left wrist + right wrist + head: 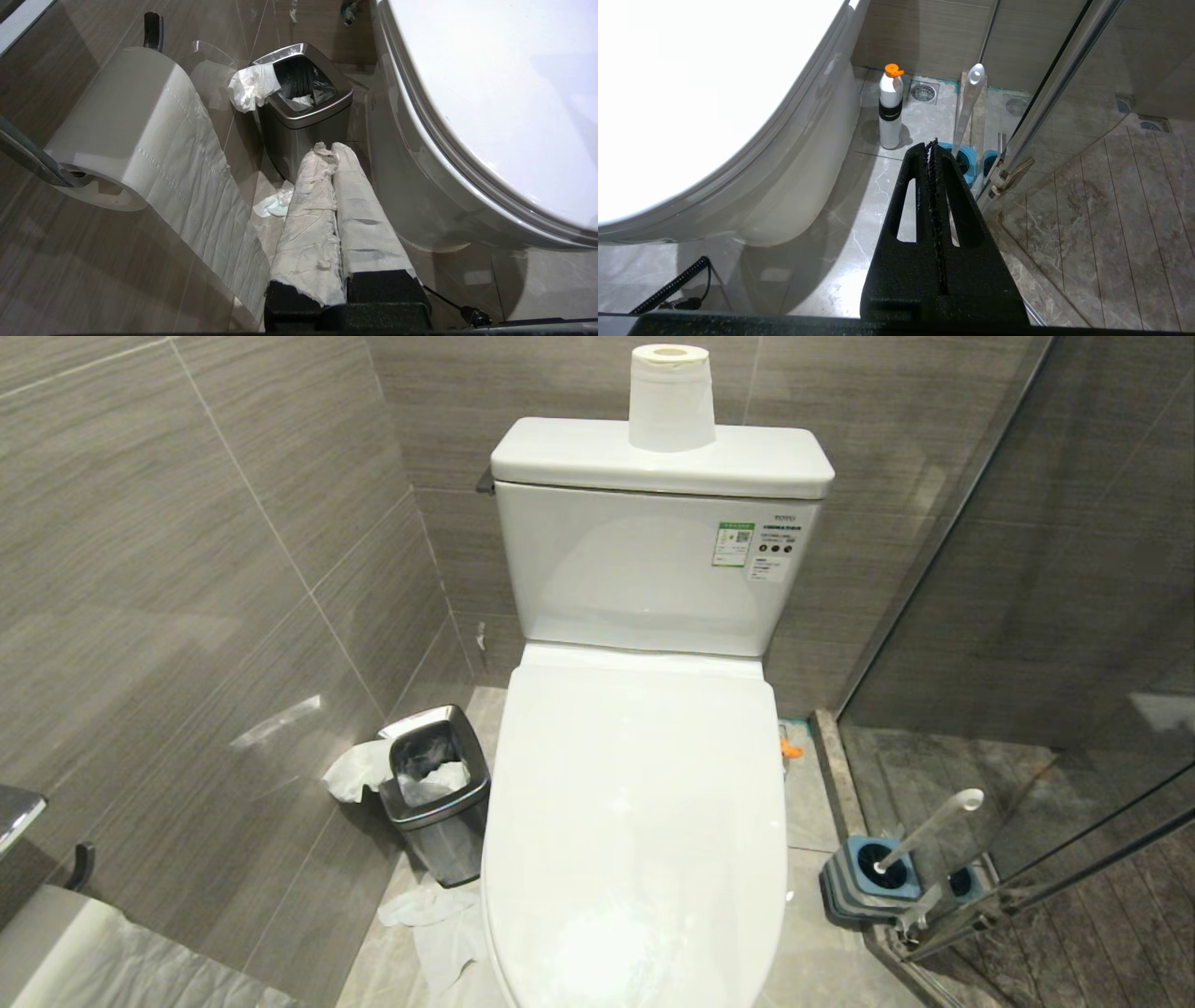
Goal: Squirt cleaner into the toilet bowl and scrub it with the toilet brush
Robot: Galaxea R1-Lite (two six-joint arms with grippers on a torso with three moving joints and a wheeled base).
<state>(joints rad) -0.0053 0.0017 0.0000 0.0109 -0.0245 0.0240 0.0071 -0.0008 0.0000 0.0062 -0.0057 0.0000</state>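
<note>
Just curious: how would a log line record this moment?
toilet lid: down | brush: in holder | left gripper: shut, empty | right gripper: shut, empty

A glossy white toilet [635, 821] is seen against grey streaked wall tiles [187, 569]; the white-handled brush [924, 831] is held in a blue-and-grey holder [864, 882].

The toilet [635, 821] was glossy white ceramic. The bin [436, 793] was brushed steel, the walls [187, 569] glossy streaked tile, the floor [859, 196] polished marble-like stone. Crumpled paper wrapped the left gripper [332, 151]; the right gripper [932, 144] was rough black plastic.
</note>
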